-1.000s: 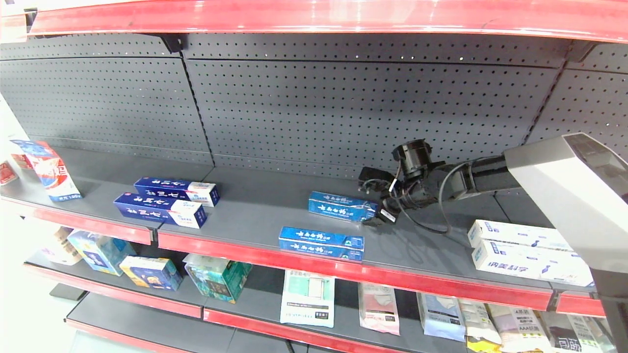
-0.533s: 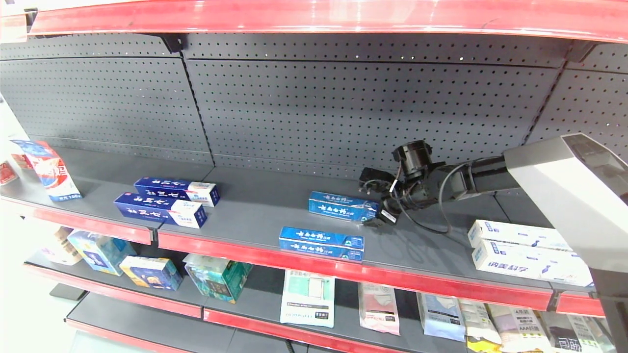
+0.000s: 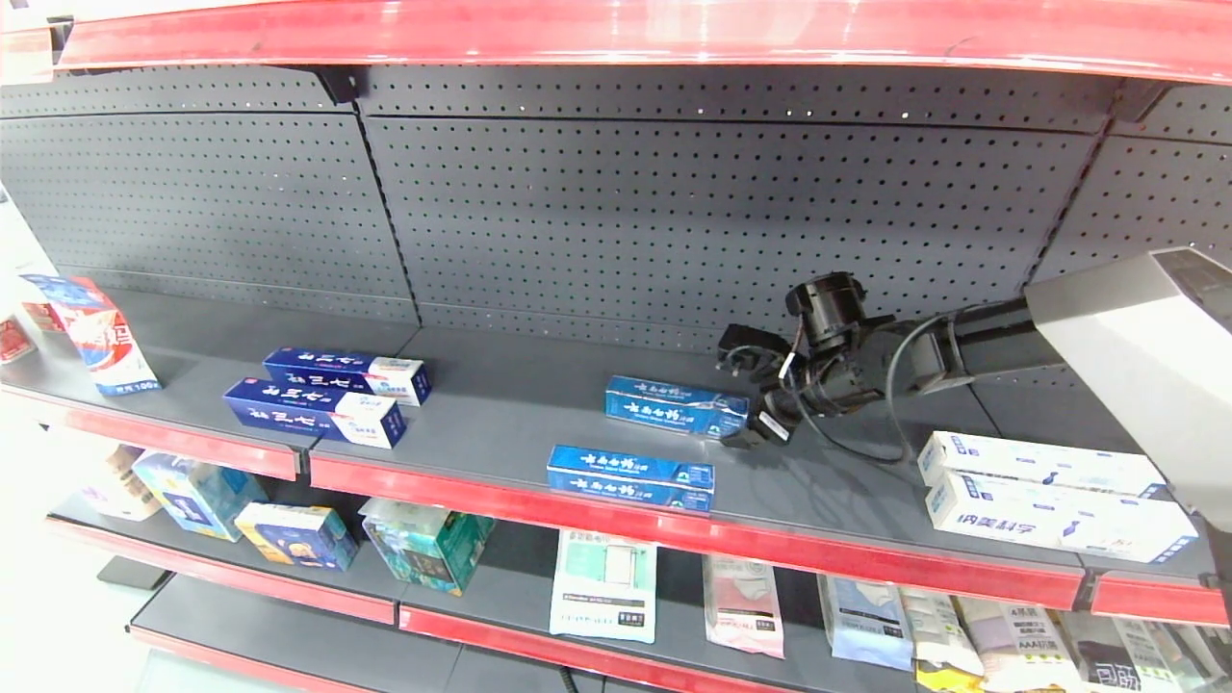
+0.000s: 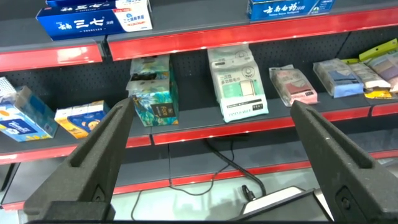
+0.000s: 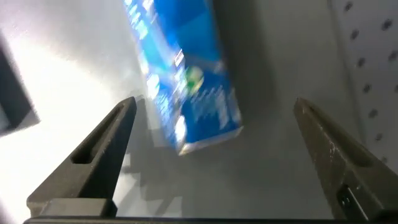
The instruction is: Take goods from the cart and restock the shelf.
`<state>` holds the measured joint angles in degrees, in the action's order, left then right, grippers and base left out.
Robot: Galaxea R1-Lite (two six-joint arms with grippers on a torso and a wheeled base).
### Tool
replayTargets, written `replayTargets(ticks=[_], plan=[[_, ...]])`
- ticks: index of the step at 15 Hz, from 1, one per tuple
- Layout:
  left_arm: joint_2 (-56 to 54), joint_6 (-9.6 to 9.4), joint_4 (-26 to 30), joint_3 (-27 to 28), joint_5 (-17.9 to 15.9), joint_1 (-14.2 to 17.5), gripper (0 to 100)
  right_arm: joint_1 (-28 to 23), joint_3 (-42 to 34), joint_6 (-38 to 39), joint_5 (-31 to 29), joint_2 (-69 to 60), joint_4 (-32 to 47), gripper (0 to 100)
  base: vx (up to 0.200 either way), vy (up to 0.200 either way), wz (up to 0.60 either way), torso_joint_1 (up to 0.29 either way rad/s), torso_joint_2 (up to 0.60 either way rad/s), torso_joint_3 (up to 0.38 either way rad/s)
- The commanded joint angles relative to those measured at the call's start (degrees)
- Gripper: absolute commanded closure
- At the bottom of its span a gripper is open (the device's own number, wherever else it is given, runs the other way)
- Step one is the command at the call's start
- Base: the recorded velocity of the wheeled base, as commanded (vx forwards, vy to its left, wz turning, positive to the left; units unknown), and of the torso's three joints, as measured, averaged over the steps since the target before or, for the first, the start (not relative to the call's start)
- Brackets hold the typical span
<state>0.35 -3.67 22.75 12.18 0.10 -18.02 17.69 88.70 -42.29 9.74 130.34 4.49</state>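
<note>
A light-blue toothpaste box (image 3: 674, 406) lies flat on the grey middle shelf (image 3: 510, 395), toward the back. My right gripper (image 3: 747, 393) hovers open just at the box's right end, one finger on each side of it, not touching. In the right wrist view the same box (image 5: 186, 81) lies ahead of the open right gripper (image 5: 214, 104), its near end between the fingertips. My left gripper (image 4: 211, 104) is open and holds nothing, down in front of the lower shelves.
A second light-blue box (image 3: 630, 476) lies at the shelf's red front edge. Two dark-blue boxes (image 3: 318, 409) sit to the left, white boxes (image 3: 1039, 500) to the right, a carton (image 3: 91, 332) far left. Packets and tissue boxes (image 4: 152, 99) line the lower shelves.
My right arm has moved only slightly to the right, still at the right end of the light-blue box, which stays where it lies on the shelf.
</note>
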Motion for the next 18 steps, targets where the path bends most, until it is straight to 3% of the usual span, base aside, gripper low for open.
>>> replayTargets(ticks=[1, 4, 8, 14, 18], plan=[[1.0, -0.02, 0.0, 0.0, -0.2, 0.0, 0, -0.5, -0.9, 0.6, 0.0, -2.3, 0.0, 0, 0.000, 0.000, 0.00, 0.000, 0.00, 0.000], [1.2, 0.07, 0.0, 0.0, -0.9, 0.0, 0, -1.4, -1.2, 1.9, 0.0, -3.6, 0.0, 0, 0.000, 0.000, 0.00, 0.000, 0.00, 0.000], [1.6, 0.15, 0.0, 0.0, -1.8, 0.0, 0, -1.2, -7.0, 9.6, -0.2, -9.6, -0.8, 0, 0.000, 0.000, 0.00, 0.000, 0.00, 0.000], [2.6, 0.59, -0.1, -0.1, -2.2, -1.4, 0, -1.3, -26.1, 16.8, -5.7, -17.0, -21.6, 0, 0.000, 0.000, 0.00, 0.000, 0.00, 0.000], [2.5, 0.94, -0.1, -0.1, -2.2, -1.5, 0, -1.0, -36.4, 25.5, -12.6, -24.2, -22.7, 0, 0.000, 0.000, 0.00, 0.000, 0.00, 0.000]])
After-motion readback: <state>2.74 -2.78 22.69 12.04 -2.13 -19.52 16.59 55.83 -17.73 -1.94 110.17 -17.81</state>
